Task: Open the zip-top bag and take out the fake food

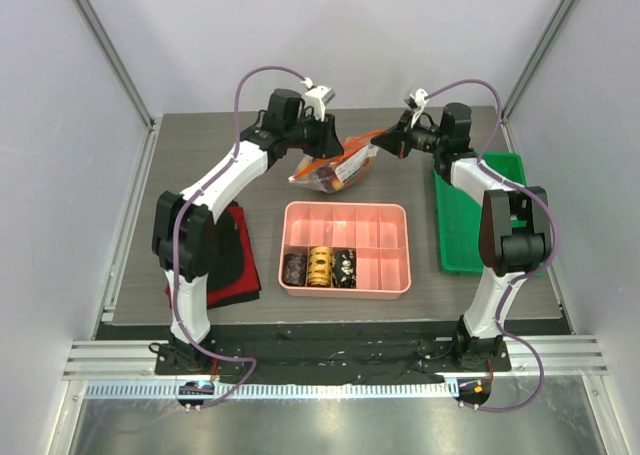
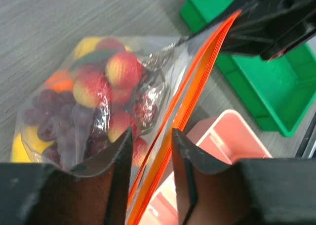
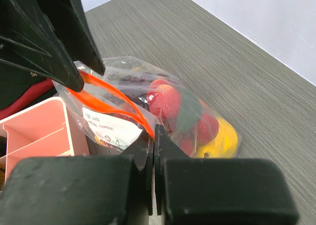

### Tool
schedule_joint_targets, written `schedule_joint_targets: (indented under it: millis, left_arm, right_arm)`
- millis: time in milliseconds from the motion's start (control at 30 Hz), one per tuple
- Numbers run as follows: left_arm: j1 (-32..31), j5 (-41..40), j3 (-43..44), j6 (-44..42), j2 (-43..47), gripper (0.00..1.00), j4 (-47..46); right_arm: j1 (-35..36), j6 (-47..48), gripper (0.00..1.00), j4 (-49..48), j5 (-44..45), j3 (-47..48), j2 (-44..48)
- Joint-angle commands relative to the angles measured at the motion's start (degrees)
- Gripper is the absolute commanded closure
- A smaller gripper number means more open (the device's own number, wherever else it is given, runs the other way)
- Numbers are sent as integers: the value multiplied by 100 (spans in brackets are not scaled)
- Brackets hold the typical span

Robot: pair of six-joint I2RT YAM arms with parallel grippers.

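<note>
Two pincers at the zip-top bag [image 1: 335, 170]
The right pincer [image 3: 154, 136] clamps its orange zip strip [image 3: 118, 99]; the left pincer [image 2: 150, 133] stands apart astride it.

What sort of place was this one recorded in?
Probably a lab robot test cell, not a home: plain white panel walls in metal framing enclose a grey table, the left arm and right arm are bolted to an aluminium rail, and a pink compartment tray sits beside a green bin.
</note>
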State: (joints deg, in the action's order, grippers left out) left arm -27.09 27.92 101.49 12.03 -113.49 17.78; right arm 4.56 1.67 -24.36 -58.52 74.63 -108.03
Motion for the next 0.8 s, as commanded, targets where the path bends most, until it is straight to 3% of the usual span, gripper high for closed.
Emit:
schedule_joint_targets:
  millis: [0,467,567,600,633,733,767]
  left_arm:
    - [-7,-41,266,290,3,58,-608]
    - [-174,-313,634,115,-480,68,-285]
    - [-182,-428,915,19,-577,79,67]
    - [-182,-480,986,-8,-578,94,181]
    - [-182,-568,1056,-25,-560,100,408]
    - [-174,-937,1276,44,-420,100,769]
    - [-174,-1207,1329,349,-376,100,953]
  right_arm:
    - [63,105,99,-227,-168,245,36]
    - [72,79,99,-201,-168,280,80]
    - [72,44,99,-227,-151,254,115]
    - [89,9,99,-218,-90,254,124]
    - [89,-35,99,-227,41,262,133]
    - [142,-500,84,44,926,393,194]
    - [168,-962,72,237,1252,481,220]
